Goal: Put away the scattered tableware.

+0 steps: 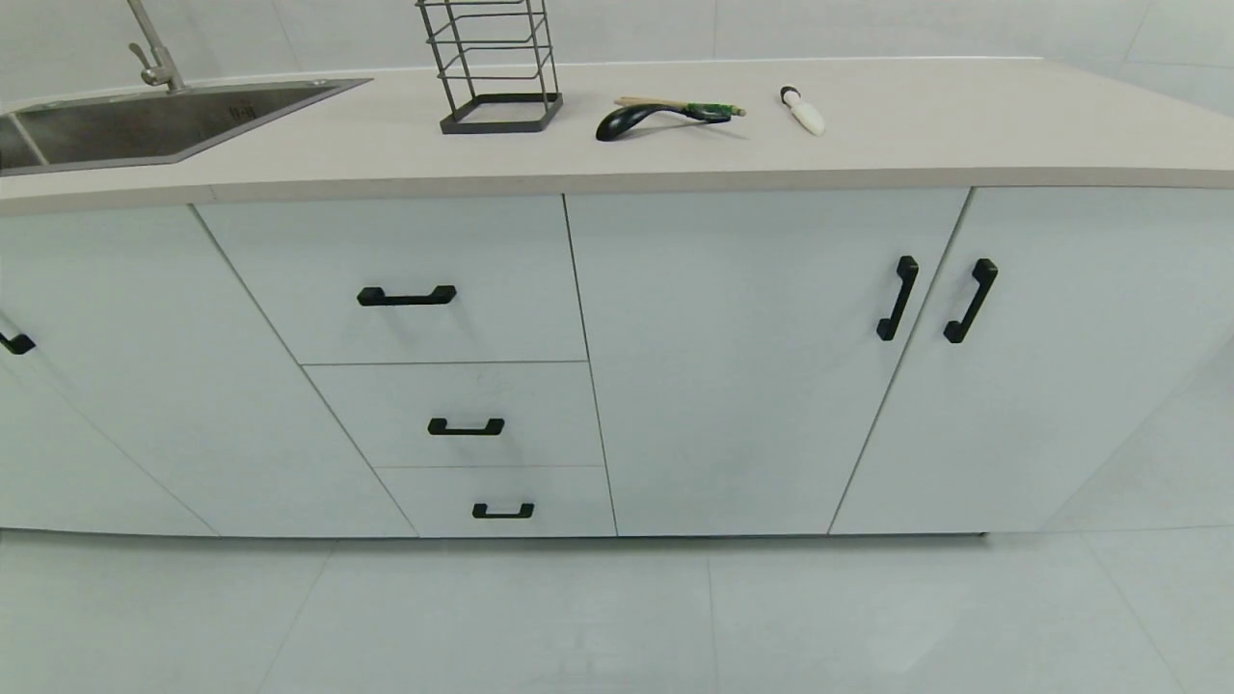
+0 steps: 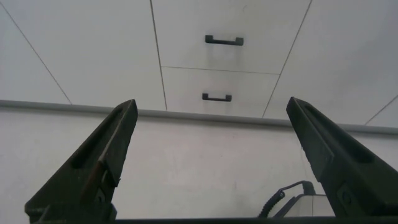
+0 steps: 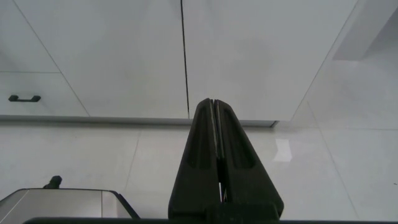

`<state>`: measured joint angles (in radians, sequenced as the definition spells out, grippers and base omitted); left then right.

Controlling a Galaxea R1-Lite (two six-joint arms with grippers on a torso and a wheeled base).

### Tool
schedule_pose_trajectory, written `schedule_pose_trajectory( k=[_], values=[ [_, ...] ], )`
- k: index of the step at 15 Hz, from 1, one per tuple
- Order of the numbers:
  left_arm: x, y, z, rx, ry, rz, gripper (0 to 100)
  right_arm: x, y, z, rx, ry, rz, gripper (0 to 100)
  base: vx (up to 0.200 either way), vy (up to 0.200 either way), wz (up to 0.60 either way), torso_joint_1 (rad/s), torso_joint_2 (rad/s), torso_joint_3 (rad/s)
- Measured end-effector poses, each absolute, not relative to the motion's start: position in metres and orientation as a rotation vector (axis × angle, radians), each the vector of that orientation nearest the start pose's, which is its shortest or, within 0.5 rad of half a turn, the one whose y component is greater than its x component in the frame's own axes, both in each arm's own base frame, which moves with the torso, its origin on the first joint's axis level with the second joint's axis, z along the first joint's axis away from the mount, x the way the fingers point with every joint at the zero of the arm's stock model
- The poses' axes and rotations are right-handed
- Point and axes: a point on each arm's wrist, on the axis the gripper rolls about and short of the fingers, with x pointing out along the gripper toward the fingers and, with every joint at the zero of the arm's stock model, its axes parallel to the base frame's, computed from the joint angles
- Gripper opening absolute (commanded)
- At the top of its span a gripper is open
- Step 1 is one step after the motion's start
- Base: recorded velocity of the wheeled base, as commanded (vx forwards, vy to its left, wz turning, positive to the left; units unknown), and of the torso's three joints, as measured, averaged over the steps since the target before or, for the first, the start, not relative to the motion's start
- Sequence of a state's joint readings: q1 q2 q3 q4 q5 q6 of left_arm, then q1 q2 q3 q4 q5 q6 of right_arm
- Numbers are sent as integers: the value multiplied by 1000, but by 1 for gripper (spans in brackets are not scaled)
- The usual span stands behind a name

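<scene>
Three loose pieces of tableware lie on the counter (image 1: 916,145), all to the right of the one wire rack (image 1: 496,67), which stands upright. Nearest the rack is a black spoon (image 1: 622,121), its bowl towards the rack. Wooden chopsticks (image 1: 665,102) lie just behind it and touch its handle, with a bit of green where they meet; whether that is one stick or two I cannot tell. A white tool (image 1: 804,114) with a black end lies apart, further right. One sink (image 1: 145,125) is set into the counter at the far left, with one tap (image 1: 154,53) behind it.

Under the counter are three drawers (image 1: 453,386) stacked one above the other, each with one black handle (image 1: 406,296). To their right are two doors (image 1: 733,366), whose two upright pulls (image 1: 898,298) sit side by side.

The left claw (image 2: 212,106) hangs low before the drawers, its two fingers (image 2: 112,155) spread wide and empty. The right claw (image 3: 214,109) hangs low before the doors, its two fingers pressed together, gripping nothing.
</scene>
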<state>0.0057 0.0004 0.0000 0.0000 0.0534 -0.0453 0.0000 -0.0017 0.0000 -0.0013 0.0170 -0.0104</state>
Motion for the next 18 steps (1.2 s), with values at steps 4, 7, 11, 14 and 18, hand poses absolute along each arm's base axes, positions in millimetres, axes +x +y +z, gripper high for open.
schedule_pose_trajectory(
  k=[4, 7, 11, 14, 18],
  values=[
    [-23, 1, 75, -46, -1, 59, 100, -23, 0, 76, -10, -3, 16, 0, 0, 0, 0, 0, 0, 0],
    [-23, 1, 75, -45, -1, 59, 100, -23, 0, 76, -10, -3, 17, 0, 200, 0, 0, 1, 2, -2],
    [-23, 1, 75, -46, -1, 59, 100, -23, 0, 76, -9, -3, 16, 0, 200, 0, 0, 2, 0, 1],
    [-23, 1, 75, -47, -1, 59, 100, -23, 0, 75, -7, -2, 17, 0, 0, 0, 0, 0, 0, 0],
    [-23, 1, 75, -47, -1, 59, 100, -23, 0, 76, -9, -2, 18, 0, 0, 0, 300, 4, 0, 2]
  ],
)
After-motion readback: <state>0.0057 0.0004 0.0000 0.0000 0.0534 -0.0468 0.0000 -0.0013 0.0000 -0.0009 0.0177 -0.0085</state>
